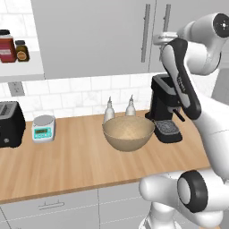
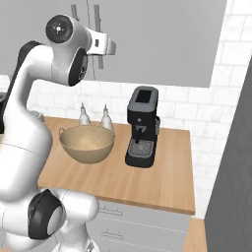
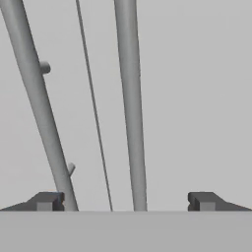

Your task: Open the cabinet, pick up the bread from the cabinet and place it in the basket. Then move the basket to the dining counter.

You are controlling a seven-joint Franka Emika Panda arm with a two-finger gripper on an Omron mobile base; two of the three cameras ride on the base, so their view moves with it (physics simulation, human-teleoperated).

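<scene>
Facing the closed cabinet (image 1: 96,38), gripper (image 3: 125,202) stands wide open, holding nothing, fingertips (image 3: 47,201) spread to either side of two vertical bar handles (image 3: 130,103) with the door seam between them. Hand sits up at the cabinet doors, above the coffee machine (image 1: 165,109). Basket (image 1: 129,133) rests on the worktop (image 1: 67,165) near its back edge, just beside the coffee machine, two bottles (image 1: 109,110) behind it. Scale (image 1: 43,128) and toaster (image 1: 10,124) sit toward the worktop's left end. Bread can't be seen.
</scene>
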